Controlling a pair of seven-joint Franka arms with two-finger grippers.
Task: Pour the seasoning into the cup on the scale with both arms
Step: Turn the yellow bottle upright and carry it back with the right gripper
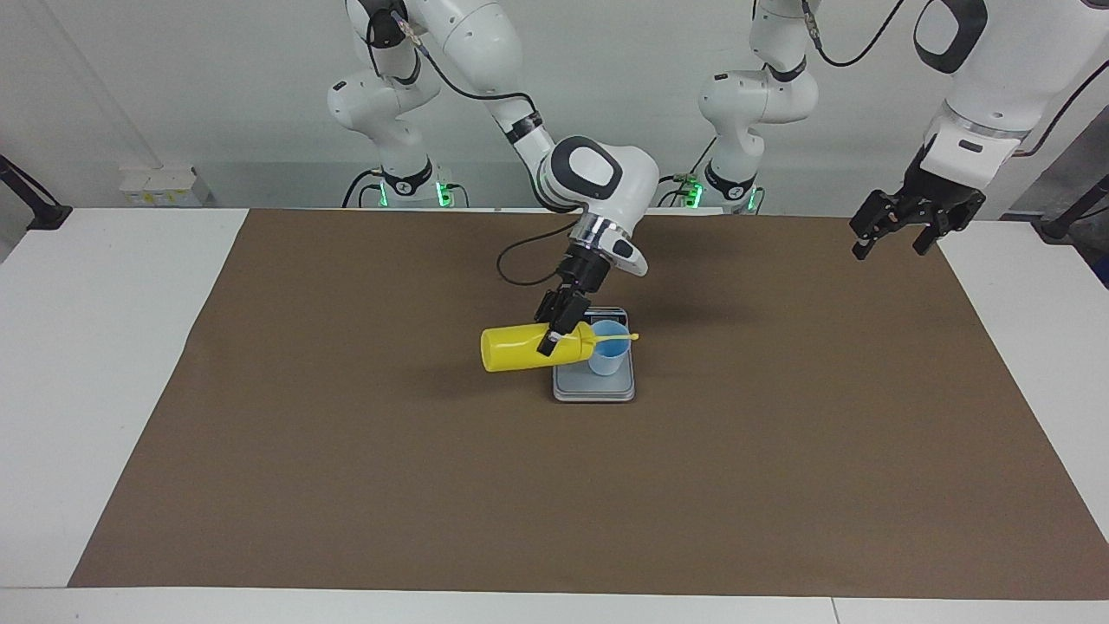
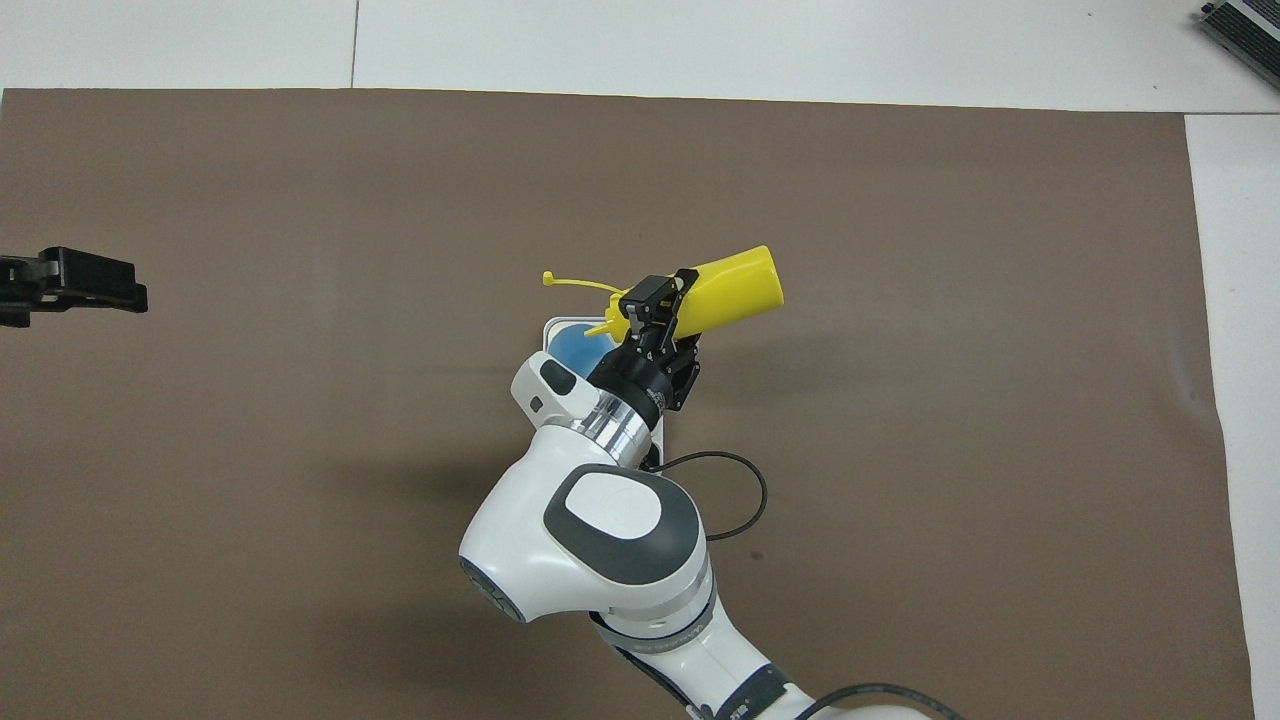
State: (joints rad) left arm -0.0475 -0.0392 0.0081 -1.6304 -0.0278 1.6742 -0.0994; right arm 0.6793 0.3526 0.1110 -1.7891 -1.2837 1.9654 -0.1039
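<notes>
The yellow seasoning bottle (image 1: 511,348) (image 2: 735,292) lies nearly level in the air, its nozzle over the light-blue cup (image 1: 609,357) (image 2: 572,345). My right gripper (image 1: 554,336) (image 2: 660,300) is shut on the bottle near its nozzle end. Its thin cap strap (image 1: 617,336) (image 2: 575,283) sticks out past the cup's side. The cup stands upright on the grey scale (image 1: 598,392) (image 2: 553,326), whose end nearer the robots is hidden by the right wrist. My left gripper (image 1: 892,245) (image 2: 90,285) hangs open and empty over the mat's edge at the left arm's end, waiting.
A brown mat (image 1: 346,477) covers most of the white table (image 1: 104,347). The right arm's black cable (image 2: 745,500) loops above the mat beside the scale. A dark device (image 2: 1240,30) sits at the table's corner farthest from the robots.
</notes>
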